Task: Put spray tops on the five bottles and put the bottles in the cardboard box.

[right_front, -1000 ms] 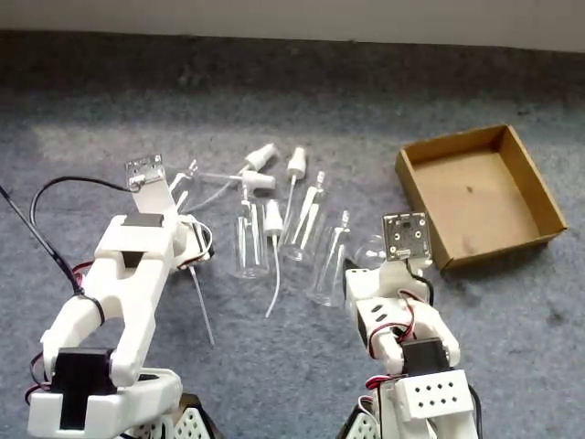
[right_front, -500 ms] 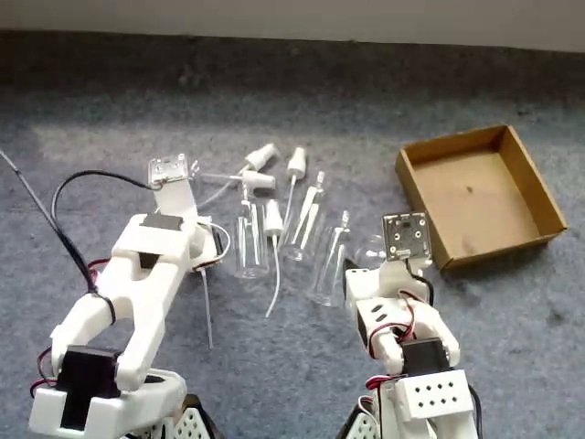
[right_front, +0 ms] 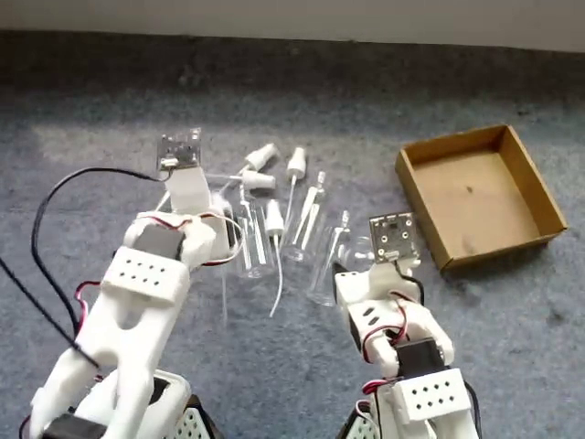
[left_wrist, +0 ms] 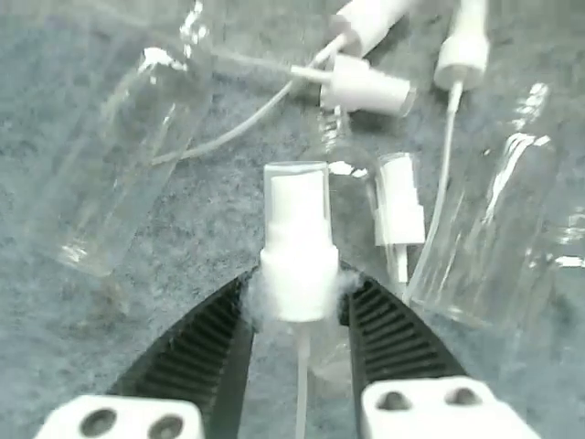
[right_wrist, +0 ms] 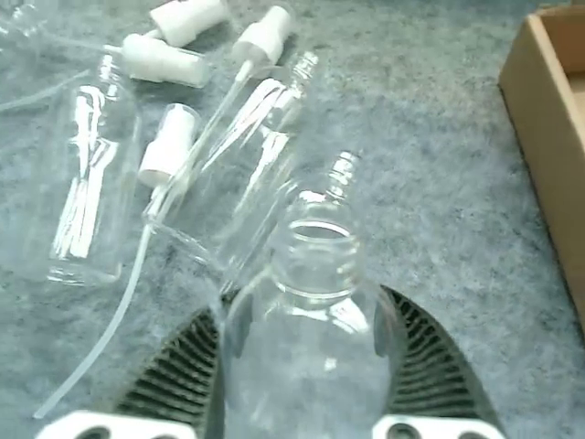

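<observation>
Just beside the cardboard box (right_front: 454,142), on its side facing the left arm, the right gripper (right_wrist: 304,311) is clamped around a clear bottle (right_wrist: 306,366). Its fingers press both sides of the body, and the open neck points away from the wrist.

Well apart from the box, past the pile, the left gripper (left_wrist: 297,288) is closed tight on a white spray top (left_wrist: 297,229). It pinches the collar, the nozzle end sticks out past the fingertips, and the dip tube trails back between the fingers.

Between the grippers, loose bottles lie flat on the grey carpet (right_front: 512,320) with their necks open:
- The first loose bottle (right_front: 329,261) is nearest the box, just beside the right gripper.
- The second loose bottle (right_front: 306,224) is next, farther from the box.
- The third loose bottle (right_front: 251,242) is farther still, close to the left gripper.
- The fourth loose bottle (left_wrist: 128,155) lies farthest from the box, beyond the held top.

Loose spray tops (right_front: 295,163) are scattered at the pile's far edge, well apart from the box. One long-tubed top (right_front: 272,218) lies between the second and third loose bottles. The box sits open side up.
</observation>
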Motion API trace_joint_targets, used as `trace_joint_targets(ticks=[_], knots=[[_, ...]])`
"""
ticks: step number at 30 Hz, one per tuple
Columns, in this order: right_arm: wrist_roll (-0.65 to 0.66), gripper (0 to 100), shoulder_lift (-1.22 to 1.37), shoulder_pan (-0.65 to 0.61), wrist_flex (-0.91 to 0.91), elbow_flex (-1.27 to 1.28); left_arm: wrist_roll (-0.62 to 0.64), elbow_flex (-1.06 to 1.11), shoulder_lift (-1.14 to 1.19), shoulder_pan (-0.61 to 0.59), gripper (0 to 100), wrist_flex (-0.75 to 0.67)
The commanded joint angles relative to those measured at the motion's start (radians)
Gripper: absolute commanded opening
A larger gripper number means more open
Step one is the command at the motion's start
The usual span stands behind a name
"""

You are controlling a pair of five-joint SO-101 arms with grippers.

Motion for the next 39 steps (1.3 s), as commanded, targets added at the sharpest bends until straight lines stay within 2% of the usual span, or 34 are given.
trace_joint_targets(ticks=[1, 8, 16, 20, 22, 25, 29, 32, 36, 39], knots=[[-0.005, 12.1, -0.016, -0.062, -0.088, -0.002, 0.0, -0.008, -0.291, 0.01, 1, 0.014], [-0.005, 12.1, -0.016, -0.067, -0.321, 0.136, 0.0, -0.016, -0.562, 0.015, 1, 0.006], [-0.003, 12.1, -0.016, -0.067, -0.472, 0.168, 0.0, -0.031, -0.585, 0.018, 1, -0.19], [0.008, 12.1, -0.016, -0.067, -0.526, 0.168, 0.0, -0.09, -0.584, 0.091, 1, -0.199], [0.074, 12.1, -0.016, -0.067, -0.555, 0.171, 0.0, -0.116, -0.584, 0.15, 1, -0.209], [0.17, 11.7, -0.016, -0.067, -0.558, 0.173, 0.0, -0.12, -0.582, 0.214, 1, -0.319], [0.183, 11.7, -0.016, -0.067, -0.564, 0.222, 0.0, -0.081, -0.549, 0.251, 1, -0.535], [0.183, 11.7, -0.016, -0.068, -0.587, 0.236, 0.0, -0.047, -0.478, 0.277, 1, -0.644], [0.186, 11.7, -0.016, -0.061, -0.727, 0.278, 0.0, -0.045, -0.415, 0.331, 1, -0.684], [0.186, 11.7, -0.016, -0.064, -0.76, 0.321, 0.0, -0.047, -0.394, 0.375, 1, -0.684]])
